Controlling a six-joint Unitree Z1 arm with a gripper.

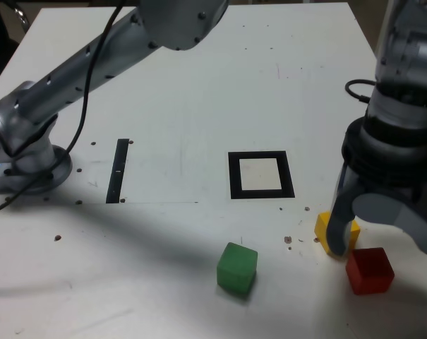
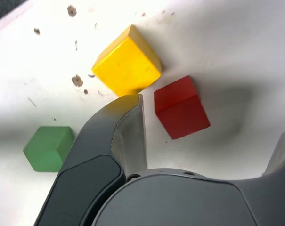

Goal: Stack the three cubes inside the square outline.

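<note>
White worktop (image 1: 199,92) carries everything. Near its middle, the square outline (image 1: 261,174) is empty. Spread wide and holding nothing, the gripper (image 1: 382,233) hovers above the red cube (image 1: 369,270), seemingly to grab it; yellow cube (image 1: 336,233) alongside, green cube (image 1: 237,268) apart, all toward the near edge.

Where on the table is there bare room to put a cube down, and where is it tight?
Free: the white centre of the square outline, the table between the outline and the black strip, and the far half. Crowded: the exterior view's near right, where the yellow cube and red cube sit under the open tool. The green cube stands apart.
</note>
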